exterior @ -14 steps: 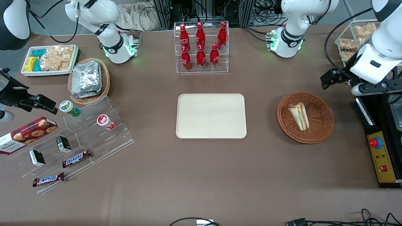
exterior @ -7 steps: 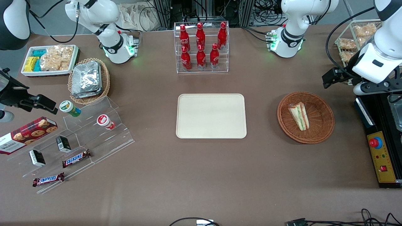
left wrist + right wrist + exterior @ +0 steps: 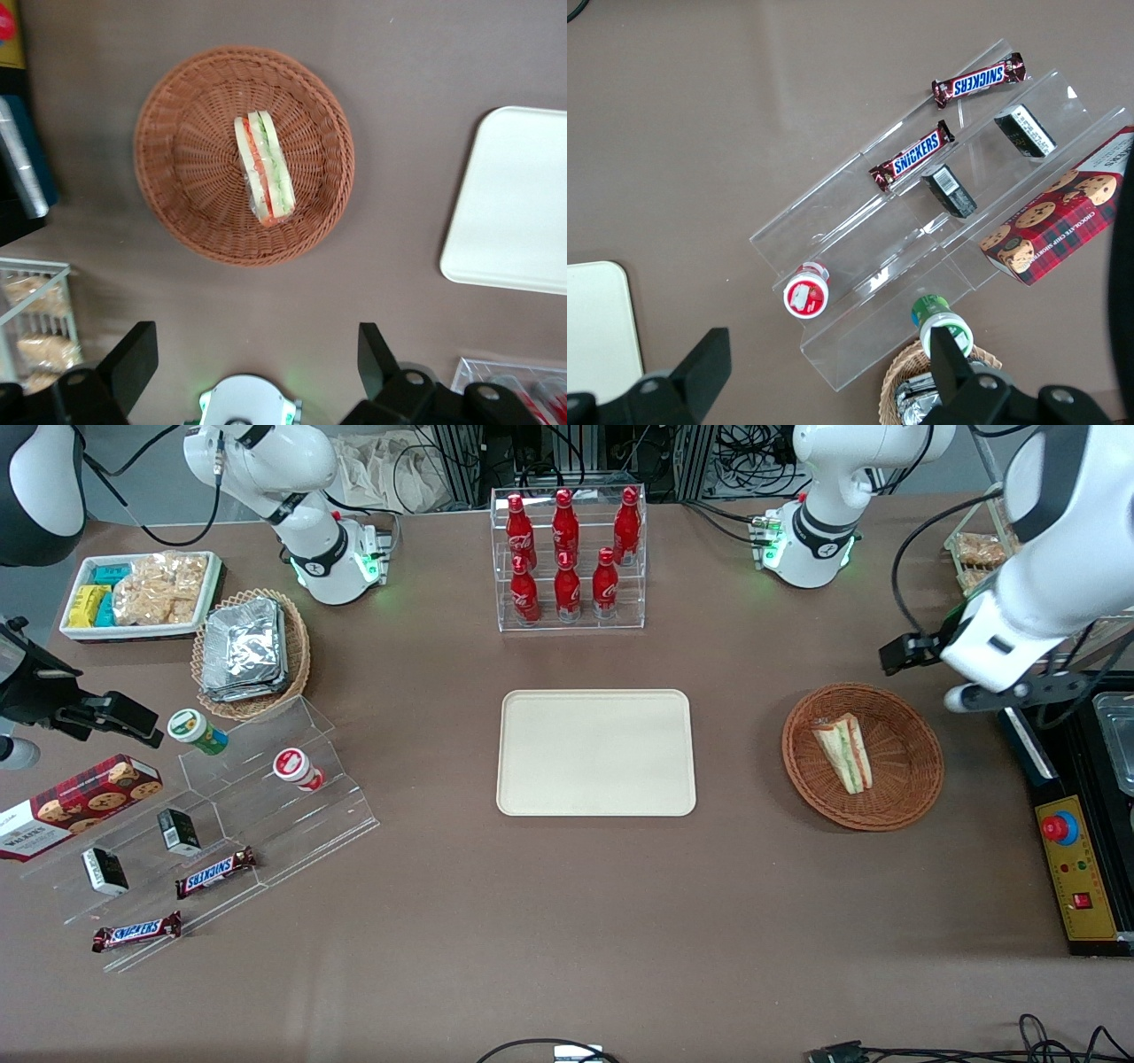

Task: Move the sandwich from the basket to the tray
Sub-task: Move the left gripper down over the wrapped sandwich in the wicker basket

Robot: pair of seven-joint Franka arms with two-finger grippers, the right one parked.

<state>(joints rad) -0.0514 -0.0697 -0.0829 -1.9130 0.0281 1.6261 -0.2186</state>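
Note:
The sandwich [image 3: 844,751] is a white-bread wedge with green and red-orange stripes, lying in the round reddish-brown wicker basket [image 3: 908,802]. Both also show in the left wrist view: the sandwich [image 3: 263,168] in the middle of the basket [image 3: 186,168]. The cream tray [image 3: 595,752] lies bare at the table's middle, beside the basket, and its corner shows in the wrist view [image 3: 514,204]. My left gripper [image 3: 1010,691] hangs above the table beside the basket's rim, toward the working arm's end. In the wrist view the gripper [image 3: 255,363] is open wide and empty.
A clear rack of red bottles [image 3: 567,558] stands farther from the camera than the tray. A black control box with a red button [image 3: 1067,841] and a wire basket of snack bags [image 3: 983,540] sit at the working arm's end. The foil-packet basket [image 3: 250,651] and an acrylic snack stand [image 3: 221,824] lie toward the parked arm's end.
My left arm has come down a little and shifted slightly sideways, and the gripper still hangs high above the table. The sandwich, basket and tray have not moved.

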